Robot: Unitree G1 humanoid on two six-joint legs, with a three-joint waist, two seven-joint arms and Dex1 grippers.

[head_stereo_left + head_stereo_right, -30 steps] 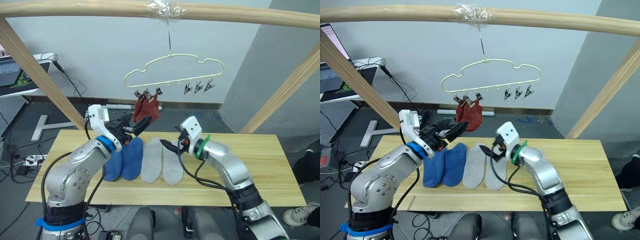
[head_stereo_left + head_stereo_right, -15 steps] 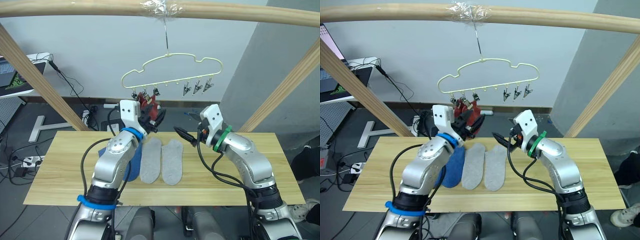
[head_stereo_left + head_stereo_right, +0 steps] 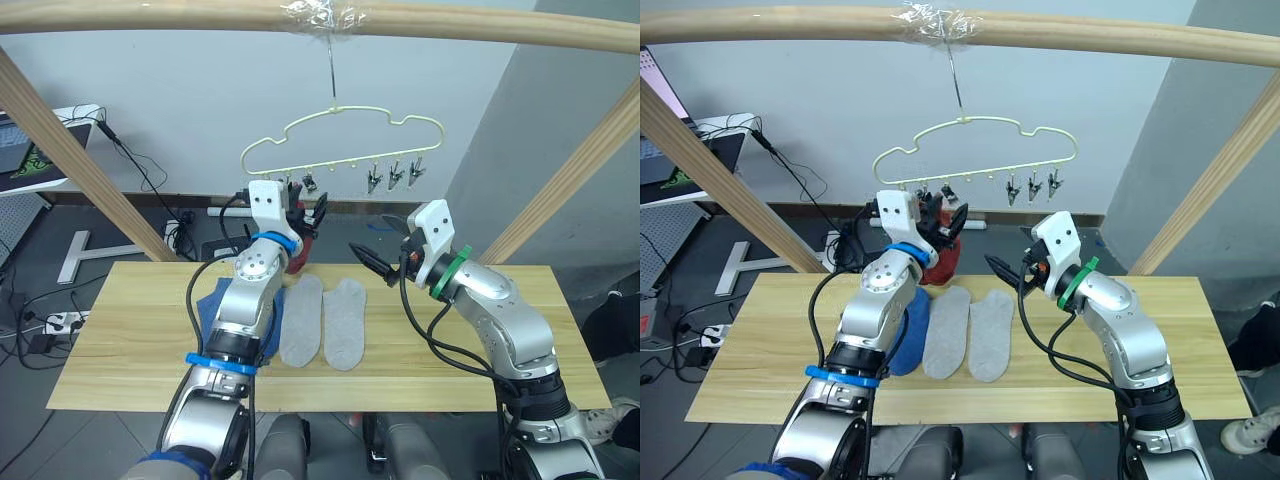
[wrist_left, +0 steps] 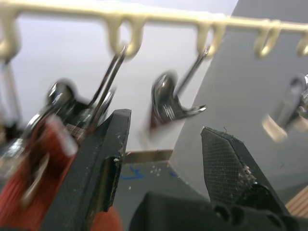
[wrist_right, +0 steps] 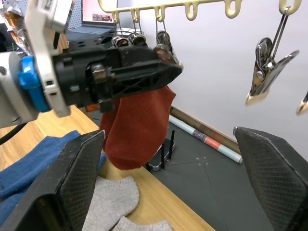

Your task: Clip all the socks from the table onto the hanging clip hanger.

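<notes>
The left gripper [image 4: 166, 139], black ribbed fingers spread, is raised to the third dark metal clip [image 4: 166, 103] on the wavy pale-yellow wire hanger [image 3: 340, 135]. Beside it hang two rust-red socks [image 5: 137, 125], seemingly clipped, though that is blurred. The right gripper [image 3: 373, 262], fingers apart, hovers over the table [image 3: 140, 330], holding nothing. On the pale grained wood lie two grey socks [image 3: 325, 320] and two blue socks [image 3: 215, 300], flat, side by side.

Head cameras look down across the table [image 3: 560, 300]; both wrist cameras sit close, sharing the clip hanger [image 5: 192, 6].
</notes>
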